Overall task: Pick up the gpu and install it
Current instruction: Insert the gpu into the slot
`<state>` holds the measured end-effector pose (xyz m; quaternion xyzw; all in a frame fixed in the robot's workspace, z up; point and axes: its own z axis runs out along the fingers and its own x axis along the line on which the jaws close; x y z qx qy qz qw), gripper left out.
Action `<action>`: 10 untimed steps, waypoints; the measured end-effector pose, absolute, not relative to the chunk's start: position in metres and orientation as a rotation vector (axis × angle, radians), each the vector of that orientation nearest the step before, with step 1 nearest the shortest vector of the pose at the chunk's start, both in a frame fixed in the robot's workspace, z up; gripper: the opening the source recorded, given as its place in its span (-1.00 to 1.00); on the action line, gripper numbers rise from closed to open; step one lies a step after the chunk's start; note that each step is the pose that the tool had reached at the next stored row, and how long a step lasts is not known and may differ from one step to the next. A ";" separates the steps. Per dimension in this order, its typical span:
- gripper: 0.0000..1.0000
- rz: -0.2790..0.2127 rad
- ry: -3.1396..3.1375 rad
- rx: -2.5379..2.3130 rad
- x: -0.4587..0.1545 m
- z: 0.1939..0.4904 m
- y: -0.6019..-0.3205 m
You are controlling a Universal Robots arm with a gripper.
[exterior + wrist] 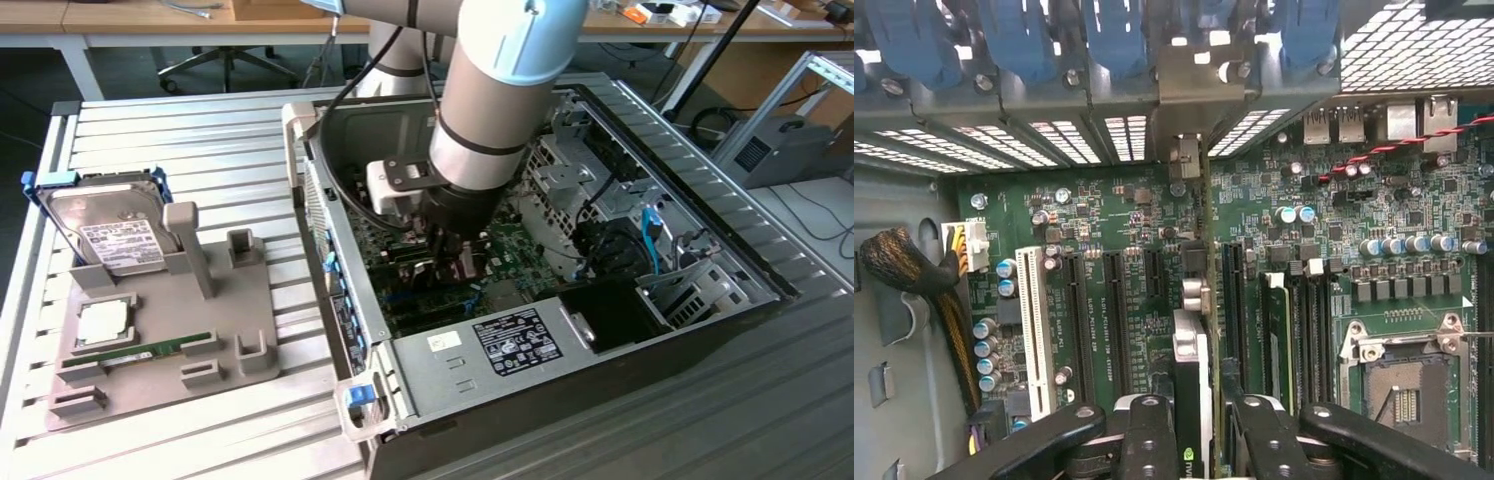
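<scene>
The gpu (1194,370) stands on edge between my fingers (1149,440), seen from above as a thin card with a silvery top edge. It runs down the motherboard (1334,230) in line with a black expansion slot, and its metal bracket (1184,100) sits at the case's rear slot openings. My gripper (1199,440) is shut on it. In the exterior view the gripper (447,250) is deep inside the open computer case (534,345), with the card's brownish face (463,265) showing just below it. Whether the card is seated in the slot is hidden.
Blue slot latches (1014,40) line the case's rear wall. A white slot (1036,330), a braided cable bundle (904,265) and the CPU socket (1404,370) flank the card. On the exterior view's left, a grey fixture (160,330) holds a hard drive (114,235) and a memory stick (140,348).
</scene>
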<state>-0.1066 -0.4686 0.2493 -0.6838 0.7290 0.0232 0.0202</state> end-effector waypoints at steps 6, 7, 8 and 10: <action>-0.46 0.061 2.253 -2.114 -0.110 0.248 -0.469; -0.46 0.061 2.253 -2.114 -0.110 0.248 -0.469; -0.46 0.061 2.253 -2.114 -0.110 0.248 -0.469; -0.46 0.060 2.253 -2.114 -0.110 0.248 -0.469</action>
